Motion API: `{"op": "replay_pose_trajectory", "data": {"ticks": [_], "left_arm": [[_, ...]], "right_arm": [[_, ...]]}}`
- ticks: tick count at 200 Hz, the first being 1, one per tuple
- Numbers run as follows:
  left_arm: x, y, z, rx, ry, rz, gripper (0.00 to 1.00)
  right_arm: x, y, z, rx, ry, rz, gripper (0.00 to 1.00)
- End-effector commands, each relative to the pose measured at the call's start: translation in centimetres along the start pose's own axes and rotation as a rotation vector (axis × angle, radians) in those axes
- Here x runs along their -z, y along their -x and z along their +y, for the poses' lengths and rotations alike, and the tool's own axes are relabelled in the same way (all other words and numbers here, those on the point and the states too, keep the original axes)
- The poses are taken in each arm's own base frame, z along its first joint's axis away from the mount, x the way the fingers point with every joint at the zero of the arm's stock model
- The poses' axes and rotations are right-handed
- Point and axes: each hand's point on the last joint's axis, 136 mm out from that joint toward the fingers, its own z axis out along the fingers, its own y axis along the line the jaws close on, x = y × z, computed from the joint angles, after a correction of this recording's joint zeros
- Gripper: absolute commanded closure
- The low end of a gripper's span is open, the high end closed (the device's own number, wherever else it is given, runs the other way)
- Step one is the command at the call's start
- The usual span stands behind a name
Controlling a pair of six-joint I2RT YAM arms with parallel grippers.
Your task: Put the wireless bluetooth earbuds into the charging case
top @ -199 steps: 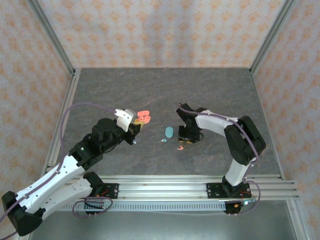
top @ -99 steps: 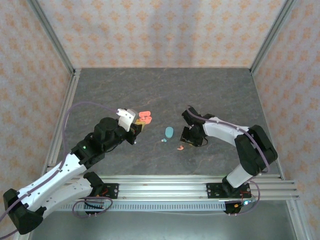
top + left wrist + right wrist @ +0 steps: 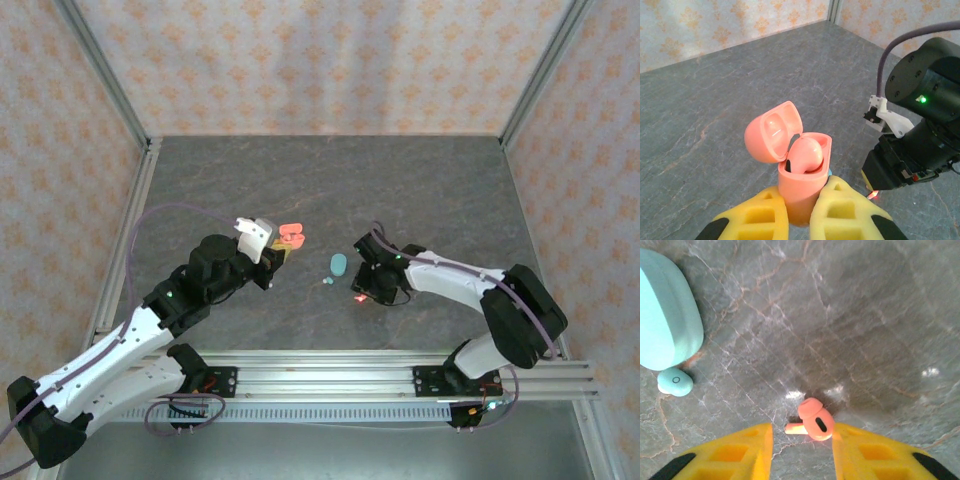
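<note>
The right gripper [image 3: 801, 439] stands apart, the coral earbud [image 3: 813, 423] between its fingers — it should close on the round body, not the stem. The left gripper [image 3: 799, 220] clamps the open case [image 3: 801, 192].

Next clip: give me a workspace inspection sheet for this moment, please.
Surface: grey stone-look table.
Job's things: coral case open, upright, coral earbud inside; loose coral earbud on table; teal case lying there, teal earbud beside it.
Clutter: nothing seen.
End effectors: left end effector clamps coral case; right end effector open, straddling loose coral earbud.
Cables: purple cable arcs over right arm.
Surroundings: patterned walls, aluminium frame.
</note>
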Motion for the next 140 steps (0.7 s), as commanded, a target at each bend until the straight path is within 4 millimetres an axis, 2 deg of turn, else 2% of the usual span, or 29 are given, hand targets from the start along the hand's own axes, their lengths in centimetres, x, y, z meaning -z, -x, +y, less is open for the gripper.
{"op": "replay_pose_trajectory", "data": {"ticks": [1, 44, 140], "left_arm": [[0.8, 2.6, -0.9, -0.018, -0.033, -0.073, 1.00], [1.0, 2.5, -0.9, -0.020, -0.033, -0.074, 1.00], [0.7, 2.7, -1.0, -0.023, -0.038, -0.072, 1.00]], "right_arm": [[-0.2, -0.2, -0.2, -0.024, -0.010, -0.030, 0.67], [-0.7, -0.8, -1.2, -0.004, -0.052, -0.017, 0.77], [-0.7, -0.1, -2.4, 0.057, -0.122, 0.000, 0.78]]}}
